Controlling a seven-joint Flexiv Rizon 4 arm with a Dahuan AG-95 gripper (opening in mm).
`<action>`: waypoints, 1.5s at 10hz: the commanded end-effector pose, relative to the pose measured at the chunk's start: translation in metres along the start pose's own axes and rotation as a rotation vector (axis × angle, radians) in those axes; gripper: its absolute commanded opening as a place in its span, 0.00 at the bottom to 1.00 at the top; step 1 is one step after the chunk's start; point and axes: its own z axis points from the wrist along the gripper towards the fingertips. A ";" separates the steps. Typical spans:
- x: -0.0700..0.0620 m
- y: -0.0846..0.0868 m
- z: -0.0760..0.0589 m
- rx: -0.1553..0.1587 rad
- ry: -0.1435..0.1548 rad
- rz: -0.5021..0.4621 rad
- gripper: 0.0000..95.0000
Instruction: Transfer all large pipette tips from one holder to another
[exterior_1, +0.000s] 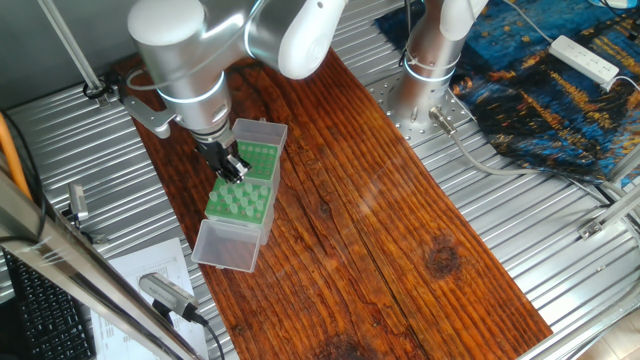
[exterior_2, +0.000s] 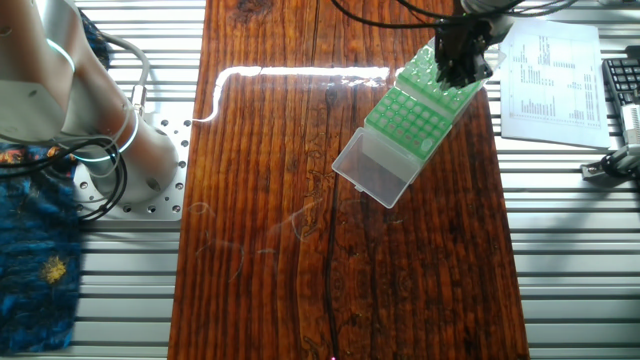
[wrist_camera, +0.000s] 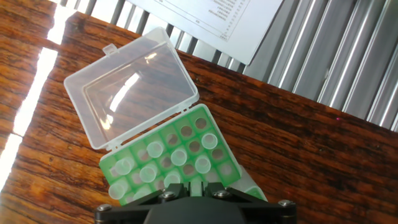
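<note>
In the hand view, the black two-finger gripper (wrist_camera: 193, 205) is cut off by the lower edge, but its fingertips are seen, close together. The near rows of the flat green plastic rack (wrist_camera: 208, 127) are hidden behind it. In the other fixed view, the pale translucent pipette tips (exterior_2: 418, 78) are too small to be counted. The white printed paper sheet (wrist_camera: 217, 22) is cut by the upper edge, and its text is probably too blurred to be read.

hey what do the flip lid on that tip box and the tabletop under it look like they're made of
The lid looks like thin clear plastic: see-through, glossy, with glare streaks. The tabletop looks like dark reddish wood with strong grain and a knot, probably varnished, given the bright reflection in the other fixed view.
</note>
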 end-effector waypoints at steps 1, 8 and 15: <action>0.001 0.000 -0.006 0.014 0.007 -0.014 0.00; 0.009 -0.003 -0.030 0.006 0.000 -0.018 0.00; 0.011 0.001 -0.053 0.015 0.004 -0.042 0.00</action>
